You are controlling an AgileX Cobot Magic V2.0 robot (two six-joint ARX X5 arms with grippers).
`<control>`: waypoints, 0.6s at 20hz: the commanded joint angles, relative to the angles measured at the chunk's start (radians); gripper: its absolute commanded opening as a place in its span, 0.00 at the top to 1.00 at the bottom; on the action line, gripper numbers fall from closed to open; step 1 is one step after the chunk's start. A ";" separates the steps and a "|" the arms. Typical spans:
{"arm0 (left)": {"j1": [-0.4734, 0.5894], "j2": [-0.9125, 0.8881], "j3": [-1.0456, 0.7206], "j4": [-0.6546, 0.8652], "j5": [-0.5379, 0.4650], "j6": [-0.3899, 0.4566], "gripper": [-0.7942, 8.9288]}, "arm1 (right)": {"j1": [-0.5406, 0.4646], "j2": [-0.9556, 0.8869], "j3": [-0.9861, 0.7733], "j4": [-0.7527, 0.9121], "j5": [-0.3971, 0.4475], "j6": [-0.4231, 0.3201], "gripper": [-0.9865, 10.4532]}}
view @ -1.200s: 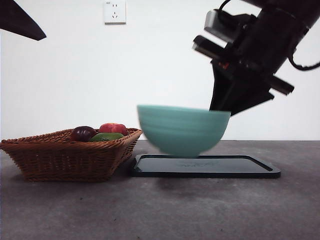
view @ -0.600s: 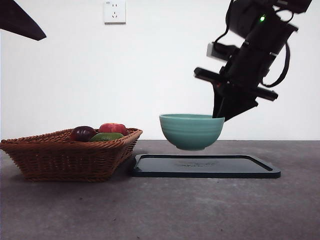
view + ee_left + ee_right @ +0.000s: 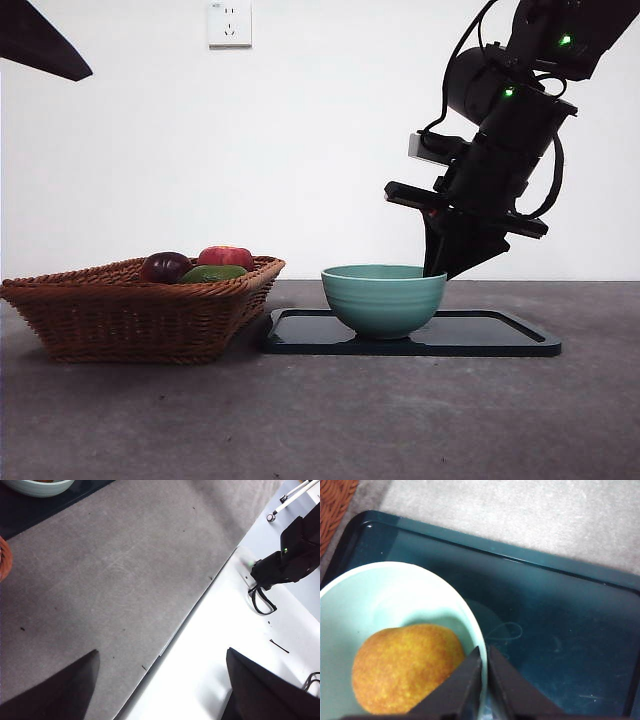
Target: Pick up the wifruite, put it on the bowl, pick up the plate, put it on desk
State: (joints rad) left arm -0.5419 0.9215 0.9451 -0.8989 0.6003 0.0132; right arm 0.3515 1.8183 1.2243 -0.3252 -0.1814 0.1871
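From the front view, the bare grey table (image 3: pixel 320 420) lies nearest. Behind it, at about nine o'clock, sits a woven basket (image 3: pixel 130 310) holding a dark purple fruit (image 3: pixel 165 267), a red apple (image 3: pixel 226 257) and a green fruit (image 3: pixel 213 273). Just beside the basket, toward three o'clock, the dark tray (image 3: pixel 500 335) carries the teal bowl (image 3: pixel 384 298), which stands upright on it. My right gripper (image 3: pixel 484 680) has its jaws pinched nearly together over the bowl's rim, at the bowl's two o'clock edge. The wifruite (image 3: pixel 407 667) rests inside the bowl. My left gripper (image 3: pixel 160 685) hangs with jaws spread wide and holding nothing, over bare table well apart from the bowl.
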 commanded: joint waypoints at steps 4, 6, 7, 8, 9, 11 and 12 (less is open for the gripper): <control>-0.008 0.005 0.007 0.005 0.003 0.013 0.50 | 0.004 0.021 0.026 0.009 -0.001 -0.004 0.82; -0.008 0.005 0.007 0.004 0.003 0.013 0.50 | 0.004 0.021 0.026 0.009 0.000 -0.003 0.78; -0.008 0.005 0.007 0.005 0.003 0.014 0.50 | 0.004 0.018 0.026 0.010 0.000 0.003 0.78; -0.008 0.005 0.007 0.005 0.003 0.014 0.50 | 0.004 0.010 0.027 0.010 0.000 0.008 0.77; -0.008 0.005 0.007 0.005 0.003 0.014 0.50 | 0.004 -0.005 0.030 0.010 0.008 0.008 0.77; -0.008 0.005 0.007 0.005 0.003 0.024 0.50 | -0.001 -0.061 0.036 0.003 0.027 0.007 0.77; -0.008 0.005 0.007 0.005 0.003 0.025 0.50 | -0.002 -0.103 0.036 0.001 0.026 0.007 0.77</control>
State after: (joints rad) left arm -0.5419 0.9215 0.9451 -0.8986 0.6006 0.0174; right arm 0.3466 1.7145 1.2301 -0.3328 -0.1593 0.1883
